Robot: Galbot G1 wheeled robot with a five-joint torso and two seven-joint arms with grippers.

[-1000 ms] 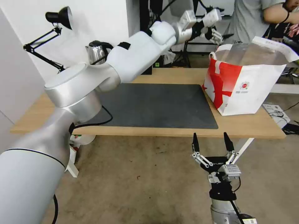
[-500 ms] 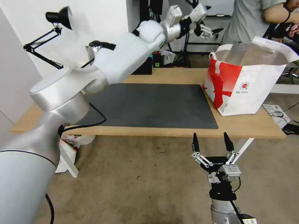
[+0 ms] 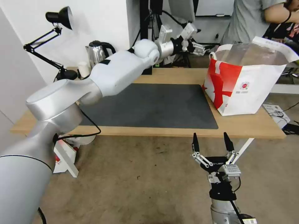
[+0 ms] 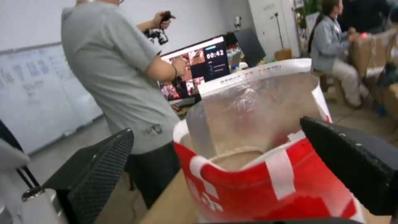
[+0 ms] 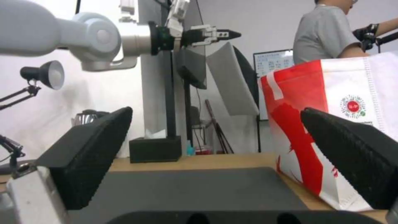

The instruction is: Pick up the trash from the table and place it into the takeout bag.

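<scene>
The takeout bag (image 3: 249,90), white with red patches, stands open at the right end of the table (image 3: 174,132), beside the dark mat (image 3: 155,105). My left gripper (image 3: 196,47) hangs open and empty in the air just left of the bag's top rim; its wrist view looks between its fingers (image 4: 99,174) into the bag's silvery lining (image 4: 253,115). The trash is out of view, except perhaps a beige rounded shape (image 4: 236,158) low inside the bag that I cannot identify. My right gripper (image 3: 211,143) is open and empty in front of the table's front edge, higher than the table top.
A steel kettle (image 3: 97,52) and a black desk lamp (image 3: 59,17) stand at the back left of the table. A black tissue box (image 5: 154,148) sits at the back edge. A person (image 3: 246,18) stands behind the bag. A box (image 3: 64,152) lies on the floor under the table.
My left arm has swung its gripper left and down, away from above the bag's mouth to beside its rim. The right arm and the bag have not moved.
</scene>
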